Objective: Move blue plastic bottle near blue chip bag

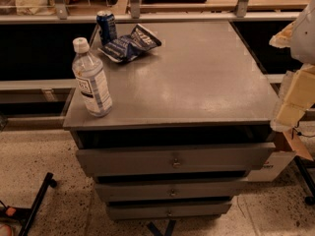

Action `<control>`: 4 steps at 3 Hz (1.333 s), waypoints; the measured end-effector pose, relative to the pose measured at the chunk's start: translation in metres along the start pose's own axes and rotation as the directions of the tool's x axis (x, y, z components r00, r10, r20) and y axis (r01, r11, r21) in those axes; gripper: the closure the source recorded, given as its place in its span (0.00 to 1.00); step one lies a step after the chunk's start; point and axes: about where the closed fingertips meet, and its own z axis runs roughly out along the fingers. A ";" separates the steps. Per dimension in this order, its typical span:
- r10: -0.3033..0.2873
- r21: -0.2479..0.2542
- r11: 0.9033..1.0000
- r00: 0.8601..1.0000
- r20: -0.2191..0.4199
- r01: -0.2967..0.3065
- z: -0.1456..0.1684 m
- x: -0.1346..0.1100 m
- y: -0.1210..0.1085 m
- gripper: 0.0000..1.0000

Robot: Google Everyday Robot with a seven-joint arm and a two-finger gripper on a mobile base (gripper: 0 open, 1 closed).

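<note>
The blue plastic bottle (92,80) is clear with a white cap and a white-and-blue label. It stands upright at the front left corner of the grey cabinet top (197,77). The blue chip bag (129,44) lies crumpled at the back left of the top, well behind the bottle. My gripper (293,101) shows as cream-coloured parts at the right edge of the view, beside the cabinet's front right corner. It is far from the bottle and holds nothing that I can see.
A dark blue soda can (106,27) stands just left of the chip bag at the back edge. The cabinet has three drawers (174,160) below. A metal rail and shelving (147,16) run behind it. A black stand leg (37,200) lies on the floor at the left.
</note>
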 end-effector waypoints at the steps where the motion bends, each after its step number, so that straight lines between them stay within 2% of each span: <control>1: 0.000 0.000 1.000 1.000 0.000 0.000 0.000 0.000 0.000 0.00; 2: 0.000 -0.021 1.000 0.999 0.032 0.000 0.001 -0.007 -0.001 0.00; 3: -0.019 -0.088 0.996 0.986 0.163 0.034 0.017 -0.046 -0.009 0.00; 4: -0.047 -0.142 0.984 0.928 0.370 0.107 0.039 -0.115 -0.010 0.00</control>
